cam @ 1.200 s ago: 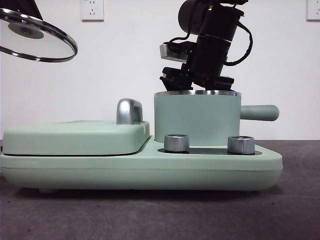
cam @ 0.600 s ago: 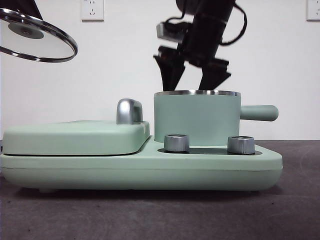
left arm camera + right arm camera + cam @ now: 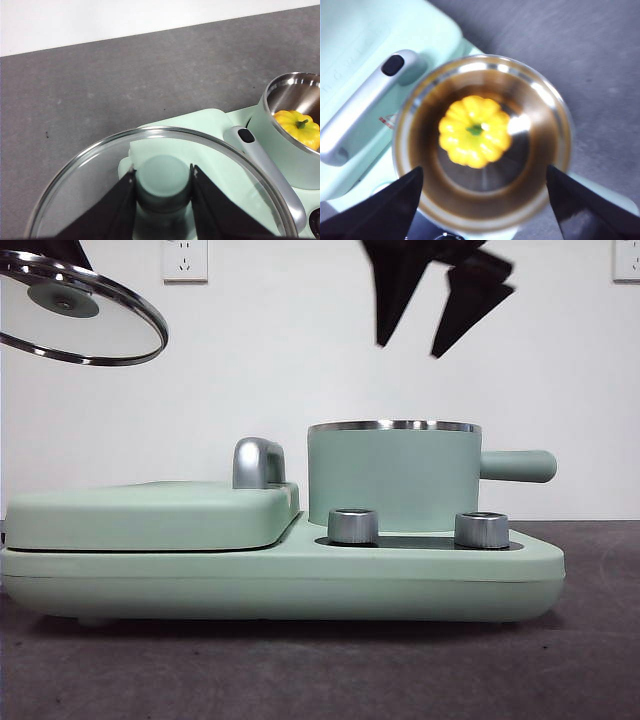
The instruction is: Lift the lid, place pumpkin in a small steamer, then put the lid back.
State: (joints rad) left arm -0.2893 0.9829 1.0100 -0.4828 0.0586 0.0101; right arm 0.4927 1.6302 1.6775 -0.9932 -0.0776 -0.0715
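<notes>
The yellow pumpkin (image 3: 474,131) (image 3: 299,127) lies on the steel floor inside the mint-green small steamer (image 3: 393,478) (image 3: 485,140) (image 3: 290,130). My right gripper (image 3: 437,310) (image 3: 482,200) hangs open high above the pot's rim, holding nothing. At the upper left of the front view, my left gripper (image 3: 162,182) is shut on the mint knob of the glass lid (image 3: 75,310) (image 3: 90,180), which floats tilted in the air above the flat cover. The front view hides the pumpkin behind the pot wall.
The pot stands on a wide mint-green griddle unit (image 3: 280,575) with two steel dials (image 3: 353,526) in front. A hinged flat cover (image 3: 150,512) with a chrome handle (image 3: 258,462) (image 3: 270,175) (image 3: 365,115) lies beside the pot. The pot's side handle (image 3: 518,465) sticks out rightward.
My right gripper has risen from inside the pot to well above it, open, leaving the pumpkin inside. The held lid shifted slightly rightward.
</notes>
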